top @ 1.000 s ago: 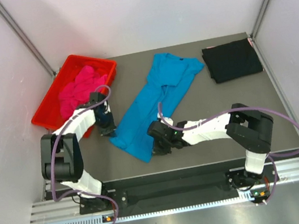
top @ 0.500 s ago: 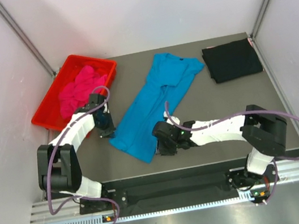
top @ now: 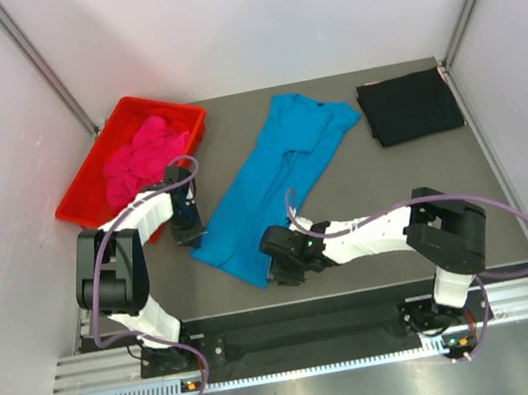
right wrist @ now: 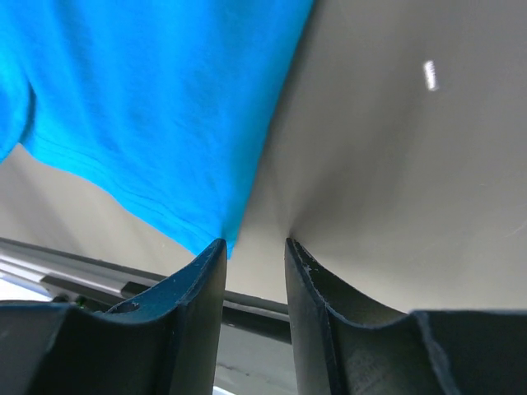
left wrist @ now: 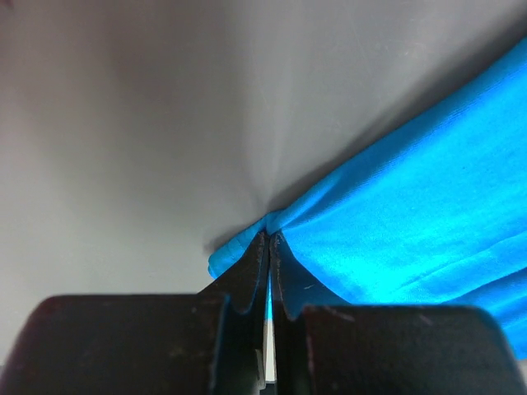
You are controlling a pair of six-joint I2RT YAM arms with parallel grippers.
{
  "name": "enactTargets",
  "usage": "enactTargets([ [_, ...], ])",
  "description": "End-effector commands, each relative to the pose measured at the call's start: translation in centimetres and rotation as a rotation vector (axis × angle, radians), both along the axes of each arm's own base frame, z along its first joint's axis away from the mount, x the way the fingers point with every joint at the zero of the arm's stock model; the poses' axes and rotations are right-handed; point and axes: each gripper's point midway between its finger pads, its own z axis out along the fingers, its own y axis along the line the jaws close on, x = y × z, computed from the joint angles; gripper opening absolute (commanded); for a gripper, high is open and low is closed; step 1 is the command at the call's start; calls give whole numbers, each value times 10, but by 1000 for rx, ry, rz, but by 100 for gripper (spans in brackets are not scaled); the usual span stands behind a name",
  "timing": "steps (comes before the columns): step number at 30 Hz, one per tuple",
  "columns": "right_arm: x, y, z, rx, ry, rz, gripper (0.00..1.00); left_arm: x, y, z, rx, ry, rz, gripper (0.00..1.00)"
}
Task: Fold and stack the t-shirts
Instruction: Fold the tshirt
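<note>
My top view looks down from high above the near edge of the grey table [top: 410, 163] and takes in all of it, up to the white back wall [top: 264, 15]. My left wrist view sits low and close, looking past the black left tool [left wrist: 268, 239] at one hem corner of the bright turquoise-blue cloth t-shirt [left wrist: 412, 222]. My right wrist view is equally near, behind the right tool [right wrist: 254, 243], at the other hem corner. All three views share this shirt.
</note>
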Motion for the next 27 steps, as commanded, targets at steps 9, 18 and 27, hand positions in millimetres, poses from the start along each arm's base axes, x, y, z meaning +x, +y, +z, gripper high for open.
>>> enactTargets([
  [9,10,24,16,53,-57,-40,35,9,-2,5,-16,-32,2,3],
  [18,6,28,-5,-5,-17,-11,33,5,-3,8,-23,-28,-4,6],
  [27,-3,-29,8,-142,-73,77,0,-25,-42,22,-261,11,-61,2],
])
